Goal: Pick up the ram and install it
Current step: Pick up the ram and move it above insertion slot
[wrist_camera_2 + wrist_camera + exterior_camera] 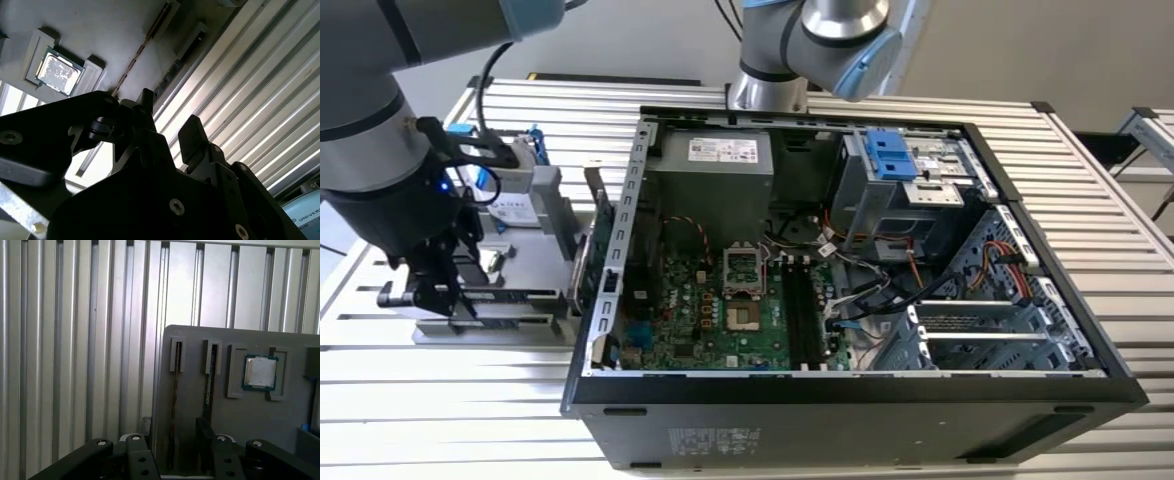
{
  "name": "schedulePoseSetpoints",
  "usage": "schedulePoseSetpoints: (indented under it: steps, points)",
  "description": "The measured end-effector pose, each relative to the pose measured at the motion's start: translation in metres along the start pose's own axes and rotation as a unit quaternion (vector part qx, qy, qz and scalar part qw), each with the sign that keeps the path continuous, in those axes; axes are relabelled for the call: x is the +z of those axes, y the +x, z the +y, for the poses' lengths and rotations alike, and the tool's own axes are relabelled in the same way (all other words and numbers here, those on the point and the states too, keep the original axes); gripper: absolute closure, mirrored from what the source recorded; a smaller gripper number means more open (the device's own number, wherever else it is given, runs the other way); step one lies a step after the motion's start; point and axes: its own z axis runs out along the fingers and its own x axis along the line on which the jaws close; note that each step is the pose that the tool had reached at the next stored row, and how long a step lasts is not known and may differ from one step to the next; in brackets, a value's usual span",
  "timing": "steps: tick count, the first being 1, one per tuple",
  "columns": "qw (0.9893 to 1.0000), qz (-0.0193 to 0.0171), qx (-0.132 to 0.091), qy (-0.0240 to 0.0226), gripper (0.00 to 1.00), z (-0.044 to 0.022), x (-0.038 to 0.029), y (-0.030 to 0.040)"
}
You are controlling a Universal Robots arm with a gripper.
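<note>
Your gripper point(174, 440) hangs over the gray tray point(240, 427), jaws open and empty, either side of the ram point(175, 390) standing on edge in its slot. I'd center it in the gap and come down square, well off the second stick point(210, 385).

In the first wrist view the black fingers point(205, 440) of the gripper point(172, 432) are hiding the near end of the ram point(175, 395), and the grey holder tray point(195, 405) is running off the picture's edge. In the exterior view we are seeing the arm point(374, 190) covering the left part of that tray.
</note>
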Motion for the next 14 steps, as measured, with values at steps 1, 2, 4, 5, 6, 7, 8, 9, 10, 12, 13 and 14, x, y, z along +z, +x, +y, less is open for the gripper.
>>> schedulePoseSetpoints:
  steps: [1,2,4,5,6,7,8,9,10,12,13,14]
  points:
    - [1.0000,0.0000,0.000,0.0000,0.00,0.0000,0.0007,0.0000]
    - [1.0000,0.0000,0.000,0.0000,0.00,0.0000,0.0014,0.0000]
    - [1.0000,0.0000,0.000,0.0000,0.00,0.0000,0.0027,0.0000]
    - [1.0000,0.0000,0.000,0.0000,0.00,0.0000,0.0034,-0.0001]
    - [1.0000,0.0001,0.000,0.0000,0.00,0.0000,0.0041,-0.0001]
    - [1.0000,0.0000,0.000,0.0000,0.00,0.0000,0.0048,-0.0001]
    - [1.0000,0.0001,0.000,0.0000,0.00,0.0001,0.0054,-0.0001]
    - [1.0000,0.0001,0.000,0.0000,0.00,0.0003,0.0062,-0.0001]
    - [1.0000,0.0002,0.000,-0.0001,0.00,0.0006,0.0070,-0.0001]
    - [1.0000,0.0002,0.000,0.0000,0.00,0.0010,0.0088,-0.0002]
    - [1.0000,0.0003,0.000,0.0000,0.00,0.0011,0.0097,-0.0002]
    - [1.0000,0.0003,0.000,0.0000,0.00,0.0013,0.0105,-0.0002]
